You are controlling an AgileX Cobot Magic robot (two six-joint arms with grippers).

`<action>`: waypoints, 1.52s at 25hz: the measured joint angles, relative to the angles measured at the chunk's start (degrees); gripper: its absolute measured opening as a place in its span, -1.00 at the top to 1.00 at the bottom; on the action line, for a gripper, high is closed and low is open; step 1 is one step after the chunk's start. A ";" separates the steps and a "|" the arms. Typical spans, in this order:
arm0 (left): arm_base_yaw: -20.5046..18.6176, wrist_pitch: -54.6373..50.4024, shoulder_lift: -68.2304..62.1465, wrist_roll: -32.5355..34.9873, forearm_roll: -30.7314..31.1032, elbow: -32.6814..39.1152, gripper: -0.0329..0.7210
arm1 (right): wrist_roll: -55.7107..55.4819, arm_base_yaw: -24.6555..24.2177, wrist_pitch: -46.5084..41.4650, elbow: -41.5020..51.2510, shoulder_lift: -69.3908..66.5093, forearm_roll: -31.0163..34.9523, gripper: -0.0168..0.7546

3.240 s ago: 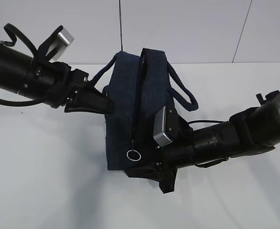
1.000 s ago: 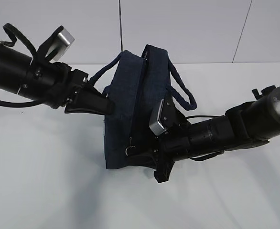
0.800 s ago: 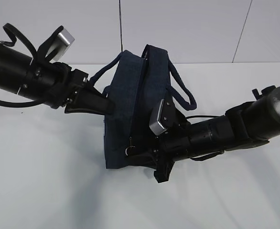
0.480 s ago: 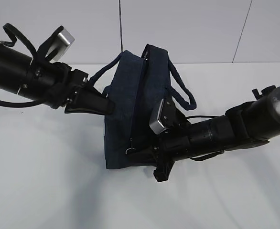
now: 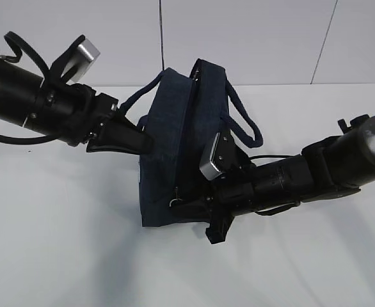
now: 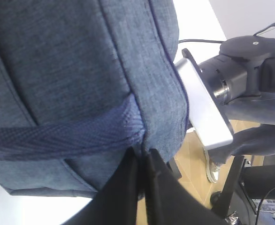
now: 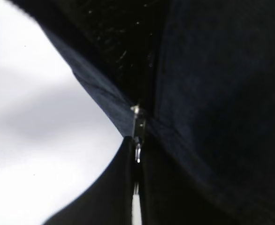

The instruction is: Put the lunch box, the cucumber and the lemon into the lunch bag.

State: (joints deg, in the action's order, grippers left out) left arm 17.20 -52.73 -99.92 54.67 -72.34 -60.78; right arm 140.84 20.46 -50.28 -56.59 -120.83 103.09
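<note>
One lunch bag [image 5: 171, 153] stands upright near the middle of the white bench [image 5: 59, 256], toward its far edge, with two loop handles. Two arms reach in low and nearly level. The left hand [image 5: 143, 142], coming from the left edge, is clenched on the bag's side fabric near a handle strap. The right hand [image 5: 197, 203], coming from the right edge, is pinched tight on the zipper pull [image 7: 137, 136] at the bag's lower near end

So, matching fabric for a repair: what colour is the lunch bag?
Dark navy blue, a heathered weave. The lunch bag shows it best in the left wrist view.
</note>
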 joint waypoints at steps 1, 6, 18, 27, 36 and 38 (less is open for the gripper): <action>0.00 0.00 0.00 0.00 0.10 0.00 0.94 | -0.14 0.00 0.11 0.00 0.00 0.00 0.95; 0.00 0.00 0.00 0.00 0.10 0.00 0.94 | -3.59 0.00 0.98 0.00 0.83 -2.29 0.95; 0.00 2.70 0.00 0.00 -0.15 0.00 0.94 | -13.75 0.00 3.43 -0.12 6.11 -14.34 0.95; 0.00 4.05 0.00 0.00 -0.51 0.00 0.94 | -18.50 0.00 3.43 -0.12 8.44 -18.91 0.95; 0.00 4.38 0.00 0.00 -0.64 0.00 0.94 | -21.17 0.00 5.94 -0.12 12.39 -20.56 0.95; 0.00 4.75 0.00 0.00 -0.64 0.00 0.94 | -21.44 0.00 6.47 -0.12 13.34 -20.65 0.95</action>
State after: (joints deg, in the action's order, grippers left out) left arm 17.20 -47.98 -99.92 54.67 -72.98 -60.78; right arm 119.40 20.46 -43.80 -56.71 -107.50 82.44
